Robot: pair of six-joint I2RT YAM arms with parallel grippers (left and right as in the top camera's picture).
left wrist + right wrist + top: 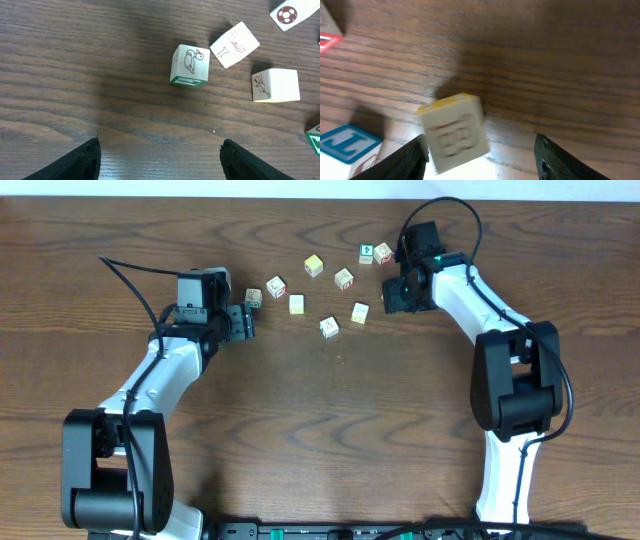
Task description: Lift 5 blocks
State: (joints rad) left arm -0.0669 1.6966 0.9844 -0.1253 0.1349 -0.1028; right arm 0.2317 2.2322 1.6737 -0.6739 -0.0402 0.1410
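- Hovering left hand (160, 146) is released, with the bird block (190, 65) at its 12 o'clock.
- Right hand (480, 144) is released around the blurred yellow-edged block (456, 133), with a gap at 3 o'clock.

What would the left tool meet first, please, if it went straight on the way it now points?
Probably the bird-printed block with a green edge: it lies ahead of the open left tool, slightly right of centre. Whether it would pass above is unclear.

You see nine small cubes (344, 279) from overhead: eight pale-faced and one green-faced cube (368, 254). Two robot arms (160, 375) (480, 305) stand beside them.
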